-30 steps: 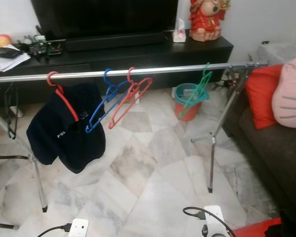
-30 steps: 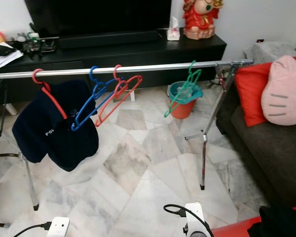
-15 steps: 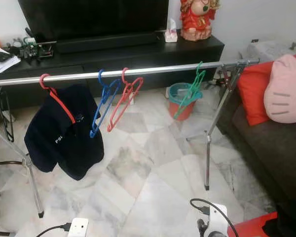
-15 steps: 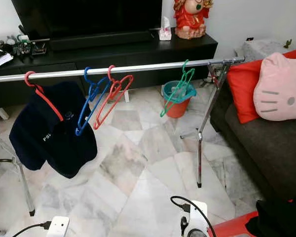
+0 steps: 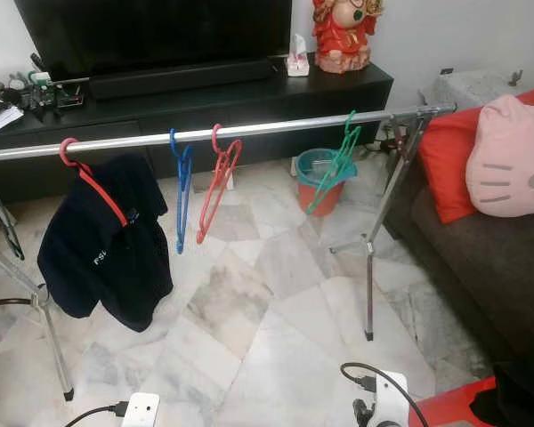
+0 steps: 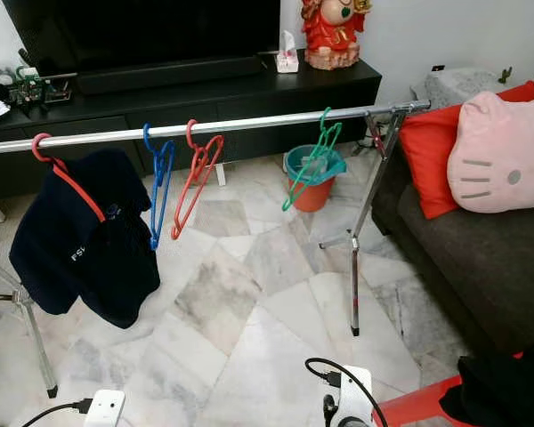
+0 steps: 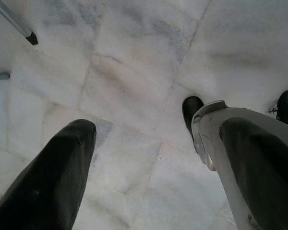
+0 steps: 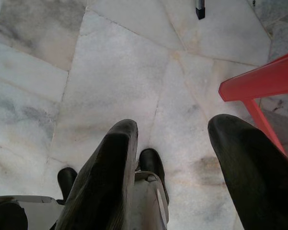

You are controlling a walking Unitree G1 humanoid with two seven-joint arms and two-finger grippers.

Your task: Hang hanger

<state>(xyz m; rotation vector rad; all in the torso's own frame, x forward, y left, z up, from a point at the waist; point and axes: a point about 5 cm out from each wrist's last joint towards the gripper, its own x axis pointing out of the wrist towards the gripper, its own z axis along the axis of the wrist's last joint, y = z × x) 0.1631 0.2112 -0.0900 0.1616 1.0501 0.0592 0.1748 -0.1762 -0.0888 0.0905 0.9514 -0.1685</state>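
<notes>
Both pincers are hanging idle, spread open and empty: left pincer [image 7: 149,167] and right pincer [image 8: 175,158] are pointing at the floor [image 5: 276,338].

On the rail [image 5: 249,131]: red hanger [image 5: 215,182], blue hanger [image 5: 181,191] just beside it, green hanger [image 5: 336,169] well apart toward the rail's post end, and a red one carrying a dark shirt [image 5: 102,245] at the other end.

Judgement: no hanger is in hand, so the step is fetching one. Best slot is the bare rail between red hanger and green hanger; hook over from above, release only once seated.

Hard to tell: red frame [image 8: 259,81] beside right pincer is cut off, maybe a hanger, maybe not. The rail's far end beyond the shirt is cropped.
</notes>
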